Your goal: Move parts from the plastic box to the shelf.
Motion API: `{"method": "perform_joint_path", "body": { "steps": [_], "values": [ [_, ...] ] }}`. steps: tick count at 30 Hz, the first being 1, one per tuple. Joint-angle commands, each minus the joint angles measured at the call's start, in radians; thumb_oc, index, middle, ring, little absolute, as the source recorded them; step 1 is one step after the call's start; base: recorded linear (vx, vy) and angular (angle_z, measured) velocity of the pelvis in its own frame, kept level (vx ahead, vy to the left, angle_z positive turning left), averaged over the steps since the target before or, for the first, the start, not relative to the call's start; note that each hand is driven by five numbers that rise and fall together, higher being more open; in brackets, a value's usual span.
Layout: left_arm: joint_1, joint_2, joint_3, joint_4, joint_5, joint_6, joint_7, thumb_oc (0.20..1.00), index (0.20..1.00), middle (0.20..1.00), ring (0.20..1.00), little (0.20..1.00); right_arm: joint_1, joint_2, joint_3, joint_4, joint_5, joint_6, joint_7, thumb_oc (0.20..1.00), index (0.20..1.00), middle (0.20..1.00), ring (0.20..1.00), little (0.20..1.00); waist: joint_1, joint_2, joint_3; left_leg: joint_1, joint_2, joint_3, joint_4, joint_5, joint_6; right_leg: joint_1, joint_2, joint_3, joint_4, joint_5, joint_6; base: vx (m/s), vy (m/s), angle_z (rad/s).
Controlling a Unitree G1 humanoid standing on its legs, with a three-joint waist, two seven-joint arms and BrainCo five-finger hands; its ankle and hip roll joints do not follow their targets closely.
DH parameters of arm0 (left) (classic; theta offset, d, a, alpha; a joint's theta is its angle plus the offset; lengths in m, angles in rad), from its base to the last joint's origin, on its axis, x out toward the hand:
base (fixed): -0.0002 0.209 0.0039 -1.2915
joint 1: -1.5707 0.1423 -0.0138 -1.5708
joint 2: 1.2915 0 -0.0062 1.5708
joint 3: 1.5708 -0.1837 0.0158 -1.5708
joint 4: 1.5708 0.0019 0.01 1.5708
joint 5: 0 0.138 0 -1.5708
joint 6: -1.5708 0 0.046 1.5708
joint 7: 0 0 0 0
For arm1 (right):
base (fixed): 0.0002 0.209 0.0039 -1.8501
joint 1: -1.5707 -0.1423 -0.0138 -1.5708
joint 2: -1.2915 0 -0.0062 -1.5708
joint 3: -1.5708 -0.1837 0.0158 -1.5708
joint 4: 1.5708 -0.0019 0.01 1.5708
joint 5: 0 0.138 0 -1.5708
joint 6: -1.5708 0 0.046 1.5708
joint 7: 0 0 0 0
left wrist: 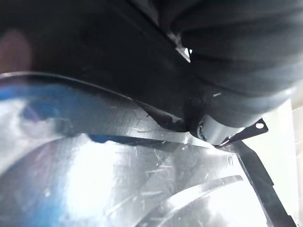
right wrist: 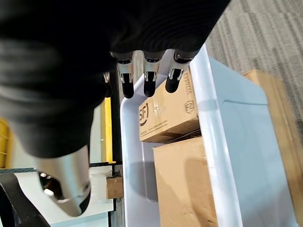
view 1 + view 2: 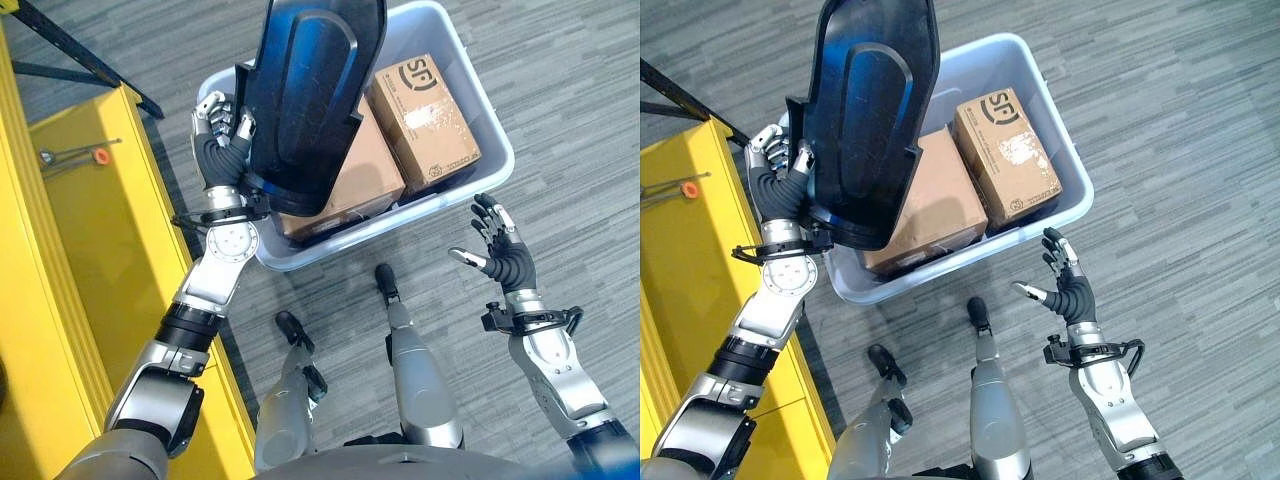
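The left hand (image 3: 222, 125) has its fingers curled around the left edge of a large black plastic part (image 3: 310, 100) and holds it raised and nearly upright above the left side of the pale plastic box (image 3: 470, 100). In the box lie two cardboard boxes (image 3: 425, 120) side by side. The right hand (image 3: 500, 245) hangs over the grey floor (image 3: 580, 120), just beside the near right corner of the box, with fingers spread and nothing in it. The yellow shelf (image 3: 90, 200) stands to the left.
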Motion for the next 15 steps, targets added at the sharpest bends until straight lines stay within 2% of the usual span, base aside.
{"method": "perform_joint_path", "body": {
  "steps": [1, 6, 10, 11, 15],
  "values": [
    [0.068, 0.048, 0.051, -0.065, -0.040, -0.089, -0.106, 0.200, 0.200, 0.200, 0.200, 0.200, 0.049, -0.026, -0.055, -0.032, 0.013, -0.002, 0.041, 1.000, 1.000, 1.000, 1.000, 1.000, 0.023, 0.014, -0.105, 0.125, 0.080, -0.093, 0.012, -0.033, -0.092, 0.055, -0.069, -0.041, 0.103, -0.073, 0.062, 0.03, -0.048, 0.00],
    [0.200, 0.064, 0.071, -0.100, -0.059, -0.089, -0.213, 0.200, 0.200, 0.200, 0.200, 0.200, 0.033, -0.019, -0.078, -0.020, 0.004, 0.013, 0.053, 1.000, 1.000, 1.000, 1.000, 1.000, 0.043, 0.027, -0.156, 0.148, 0.094, -0.113, 0.006, -0.024, -0.094, 0.109, -0.067, -0.068, 0.089, -0.085, 0.055, 0.02, -0.064, 0.31],
    [0.304, 0.046, 0.088, -0.127, -0.102, -0.086, -0.283, 0.200, 0.200, 0.200, 0.200, 0.200, 0.027, -0.008, -0.091, -0.013, -0.002, 0.021, 0.059, 1.000, 1.000, 1.000, 1.000, 1.000, 0.059, 0.033, -0.189, 0.182, 0.111, -0.128, 0.006, -0.019, -0.094, 0.159, -0.054, -0.086, 0.097, -0.114, 0.044, 0.03, -0.079, 0.17],
    [0.348, 0.029, 0.089, -0.145, -0.145, -0.081, -0.326, 0.200, 0.200, 0.200, 0.200, 0.200, 0.014, 0.000, -0.085, 0.002, 0.012, 0.028, 0.065, 1.000, 1.000, 1.000, 1.000, 1.000, 0.070, 0.037, -0.204, 0.197, 0.121, -0.140, 0.007, -0.012, -0.093, 0.179, -0.042, -0.086, 0.108, -0.132, 0.036, 0.05, -0.132, 0.12],
    [0.422, 0.021, 0.105, -0.178, -0.148, -0.069, -0.358, 0.200, 0.200, 0.200, 0.200, 0.200, -0.015, -0.007, -0.068, -0.005, 0.007, 0.036, 0.076, 1.000, 1.000, 1.000, 1.000, 1.000, 0.089, 0.039, -0.226, 0.224, 0.133, -0.157, 0.015, -0.009, -0.089, 0.213, -0.021, -0.090, 0.117, -0.155, 0.025, 0.02, -0.093, 0.11]
  ]
}}
